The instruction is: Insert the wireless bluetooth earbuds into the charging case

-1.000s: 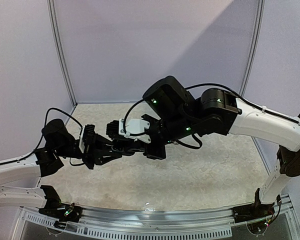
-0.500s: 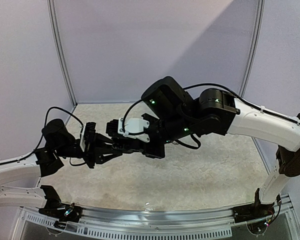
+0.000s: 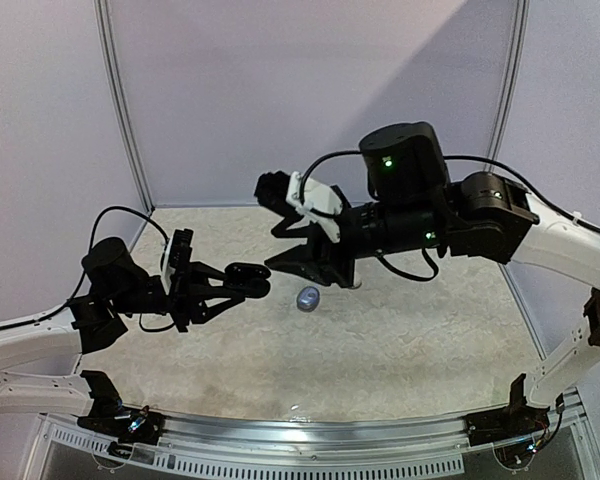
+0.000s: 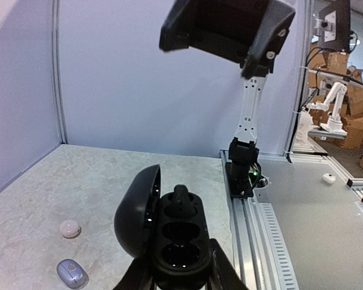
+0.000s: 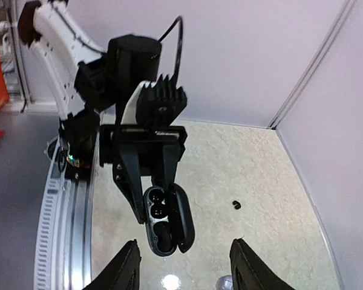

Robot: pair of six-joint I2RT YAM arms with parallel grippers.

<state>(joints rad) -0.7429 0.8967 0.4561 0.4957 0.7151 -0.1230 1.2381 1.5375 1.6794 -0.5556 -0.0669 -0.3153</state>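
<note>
**Silver bud sits far below and to the back of the empty right end effector; case waits beside it**

The right end effector [image 5: 186, 258] hangs above the pale marbled bench [image 3: 430, 340] with its two fingers spread and nothing between them. The left end effector [image 4: 178, 275] is clamped on the base of the glossy black oval charging case [image 4: 178, 241], which it holds up off the bench with the lid swung open to one side.

The move to come turns on the small silvery-grey pebble-shaped earbud [image 3: 307, 298]. From the overhead view it lies on the bench well to the back of the spot under the right fingers and just to the right of the raised case. The right arm is plainly the nearer one, and the left has its grip taken up in any case. The reach looks like a drop and a sideways travel toward the back.

The case's long axis points from the left arm toward the right, so its row of sockets runs in line with the right wrist camera's gaze. A dark bud [image 4: 180, 198] seems to sit in the far socket; the nearer ones look vacant.

Farther off lie a round white earbud [image 4: 69, 228], near the silver one, and a tiny black earbud [image 5: 236, 204] beyond the case.
</note>
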